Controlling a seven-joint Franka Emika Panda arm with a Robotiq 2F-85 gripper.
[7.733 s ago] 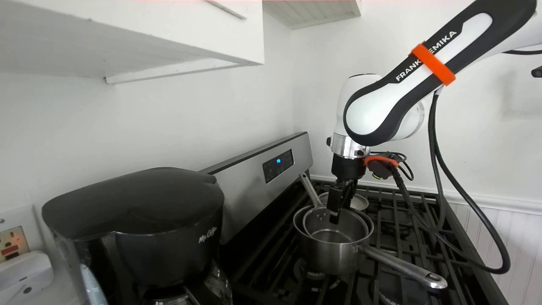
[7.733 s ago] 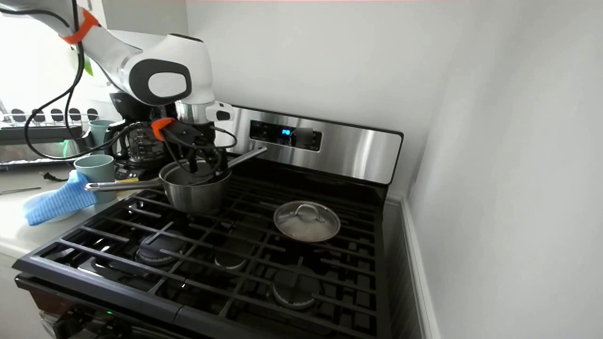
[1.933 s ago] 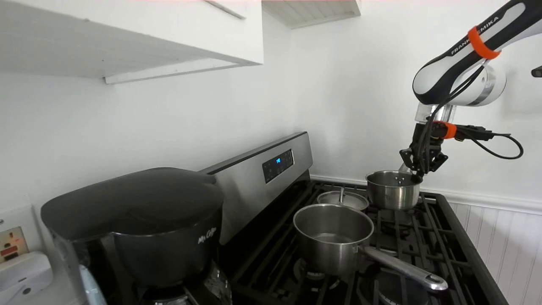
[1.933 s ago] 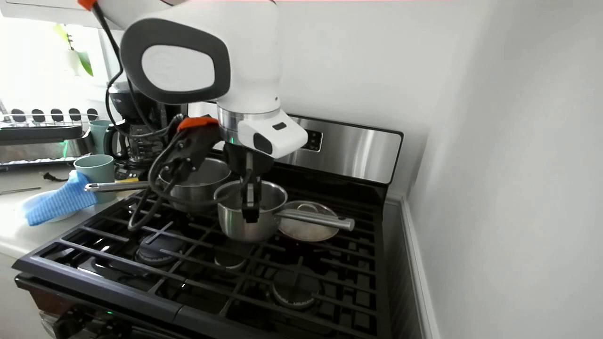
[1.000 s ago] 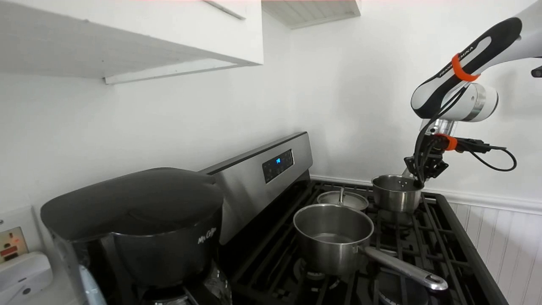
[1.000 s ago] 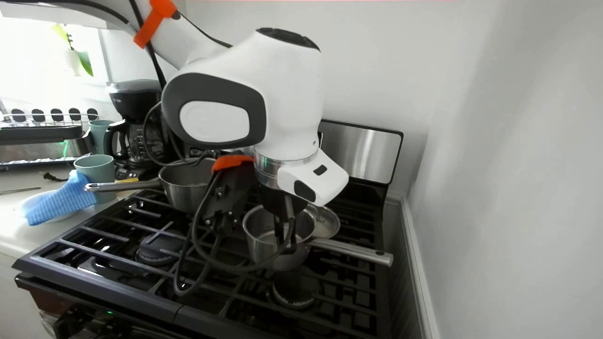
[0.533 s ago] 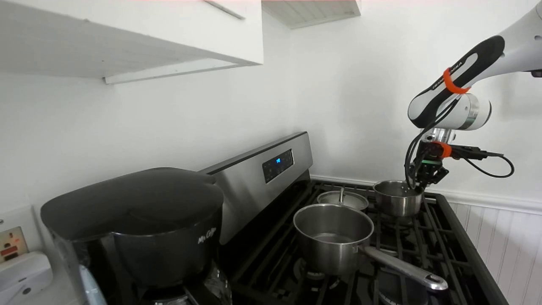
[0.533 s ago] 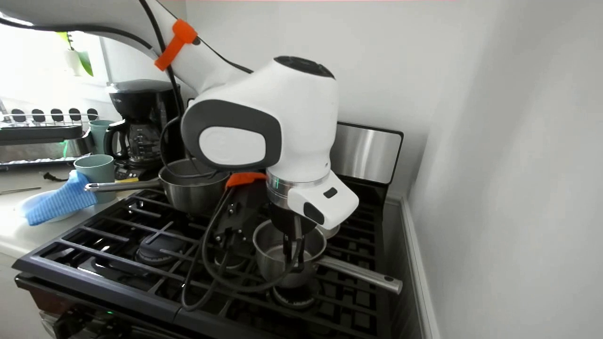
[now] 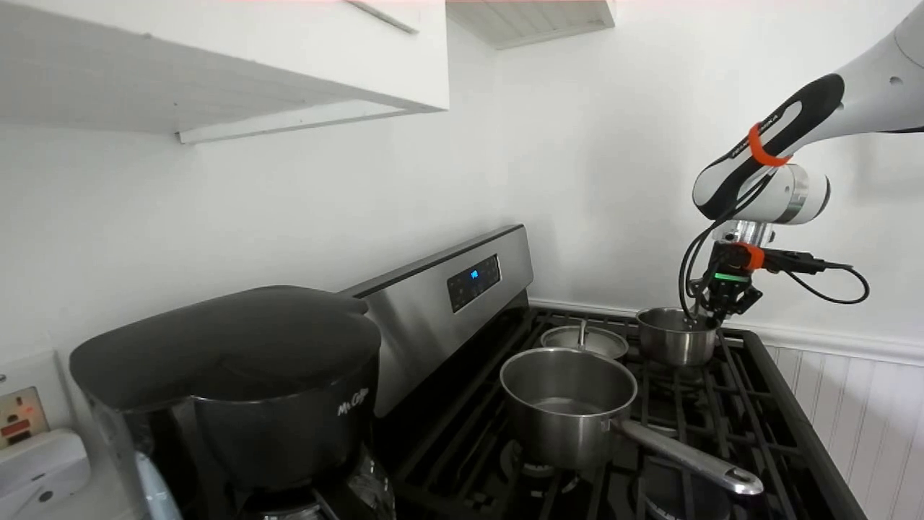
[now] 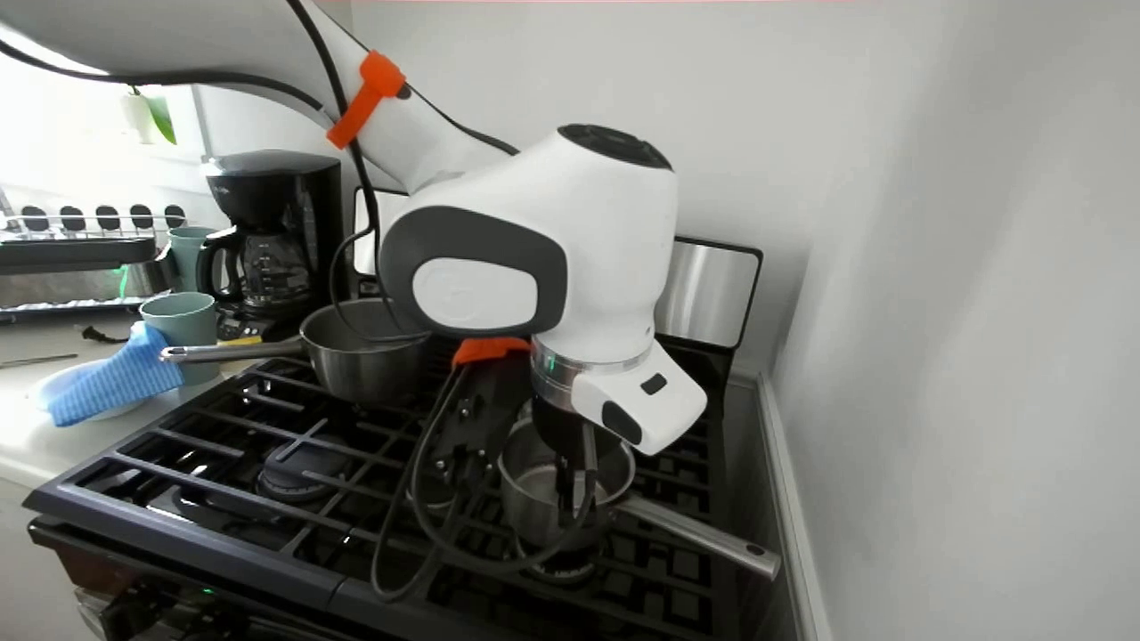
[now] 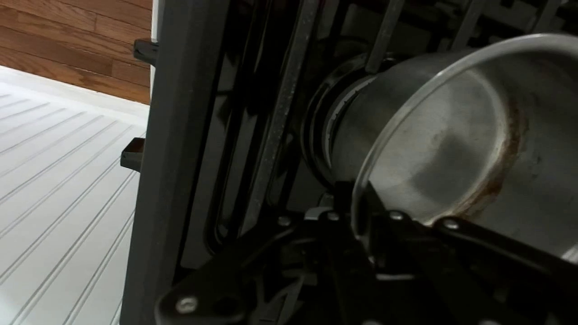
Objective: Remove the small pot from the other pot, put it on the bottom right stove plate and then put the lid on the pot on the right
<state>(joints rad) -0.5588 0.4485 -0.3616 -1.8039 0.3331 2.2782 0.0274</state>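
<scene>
Black, barred stovetop [image 10: 196, 547]; your gripper [image 11: 358, 194] clenches the round metal small pot [image 9: 675, 348], brown-stained inside, by its rim; since earlier, it has left the larger pot [image 9: 556, 437].

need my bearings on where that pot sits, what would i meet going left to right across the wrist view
Panelled white wall → stove's dark edge → long grate bar → burner → small pot.
</scene>
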